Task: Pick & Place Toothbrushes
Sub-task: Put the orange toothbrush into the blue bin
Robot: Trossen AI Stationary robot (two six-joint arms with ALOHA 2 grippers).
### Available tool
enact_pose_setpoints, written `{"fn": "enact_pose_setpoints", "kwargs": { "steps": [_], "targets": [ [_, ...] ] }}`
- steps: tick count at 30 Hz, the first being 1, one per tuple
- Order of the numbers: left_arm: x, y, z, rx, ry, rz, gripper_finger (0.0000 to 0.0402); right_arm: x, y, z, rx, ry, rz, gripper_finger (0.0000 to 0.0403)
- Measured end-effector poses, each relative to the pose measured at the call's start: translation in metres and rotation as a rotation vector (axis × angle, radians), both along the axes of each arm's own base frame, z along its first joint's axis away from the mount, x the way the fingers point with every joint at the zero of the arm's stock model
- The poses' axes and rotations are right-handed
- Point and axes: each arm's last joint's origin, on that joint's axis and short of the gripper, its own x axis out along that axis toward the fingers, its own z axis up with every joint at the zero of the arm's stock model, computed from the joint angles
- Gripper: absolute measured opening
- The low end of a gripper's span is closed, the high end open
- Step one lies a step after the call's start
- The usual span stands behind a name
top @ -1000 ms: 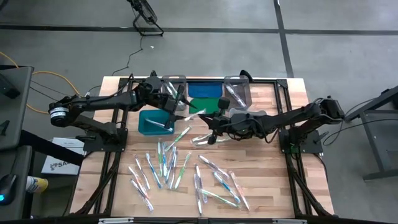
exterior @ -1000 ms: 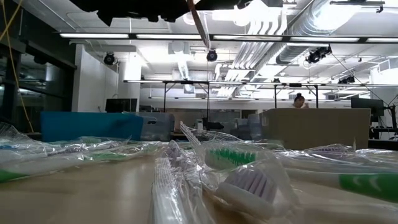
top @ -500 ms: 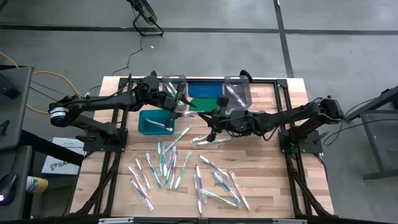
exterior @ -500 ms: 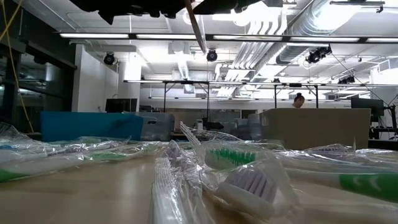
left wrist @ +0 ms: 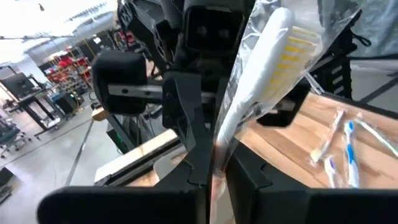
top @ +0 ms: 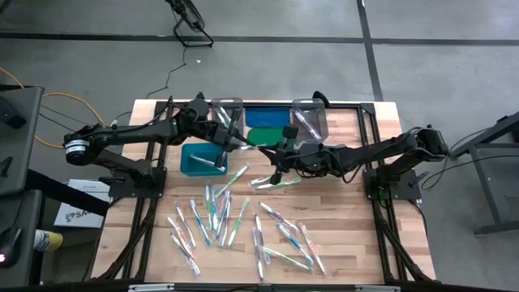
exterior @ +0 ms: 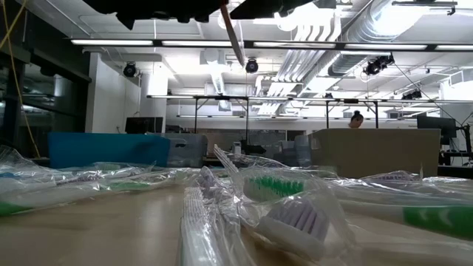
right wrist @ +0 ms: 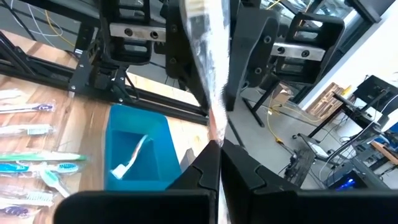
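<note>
Between left fingers [left wrist: 214, 180], wrapped toothbrush [left wrist: 261, 74] pinched, bristles beyond

I see light wood-plank table [top: 349, 227], wrapped toothbrushes [top: 235, 223] scattered loose over its near half, teal bin [top: 201, 159] left of centre, clear bins [top: 308, 118] plus blue lid [top: 261, 117] and green lid [top: 261, 135] along far edge

My two tools meet over the bench middle, blocking passage there. The open teal plastic bin [top: 201, 159] sits clear just below my left tool [top: 235, 143]. Wrapped toothbrushes [top: 235, 223] clutter the near half of the wooden bench [top: 340, 235]; its right side lies bare.
</note>
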Motion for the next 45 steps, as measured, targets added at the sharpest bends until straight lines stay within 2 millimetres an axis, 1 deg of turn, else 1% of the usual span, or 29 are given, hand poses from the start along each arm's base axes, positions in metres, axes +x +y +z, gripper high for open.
{"fn": "enact_pose_setpoints", "kwargs": {
  "steps": [4,7,10,12,16,21,25,29,33,38,45],
  "targets": [
    [-0.002,0.000,-0.005,0.017,0.055,0.021,0.0012,-0.005,0.007,0.002,0.027,0.008,0.011,0.0004],
    [-0.009,0.000,-0.006,0.042,0.105,0.082,0.0012,-0.016,0.010,0.010,0.077,0.012,0.012,0.0005],
    [-0.019,-0.001,-0.004,0.077,0.158,0.160,0.0012,-0.027,0.013,0.016,0.137,0.018,0.008,0.0019],
    [-0.026,-0.002,-0.003,0.096,0.190,0.203,0.0012,-0.034,0.013,0.020,0.163,0.021,-0.008,0.0036],
    [-0.046,-0.006,-0.006,0.107,0.316,0.292,0.0012,-0.048,0.014,0.025,0.198,0.040,-0.074,0.0086],
    [-0.065,-0.007,-0.022,0.067,0.577,0.468,0.0013,-0.063,0.014,0.017,0.252,0.146,-0.169,0.0149],
    [-0.075,-0.006,-0.033,0.012,0.738,0.627,0.0013,-0.068,0.013,0.011,0.303,0.184,-0.203,0.0177],
    [-0.077,-0.005,-0.046,0.016,0.835,0.679,0.0013,-0.069,0.013,0.010,0.320,0.190,-0.214,0.0183],
    [-0.078,-0.005,-0.056,0.012,0.887,0.693,0.0013,-0.069,0.013,0.009,0.316,0.202,-0.216,0.0178],
    [-0.080,-0.006,-0.069,-0.005,0.930,0.699,0.0013,-0.074,0.012,0.003,0.305,0.270,-0.239,0.0174],
    [-0.081,-0.006,-0.072,0.016,0.939,0.688,0.0013,-0.085,0.007,0.003,0.276,0.324,-0.277,0.0174]
  ]
}}
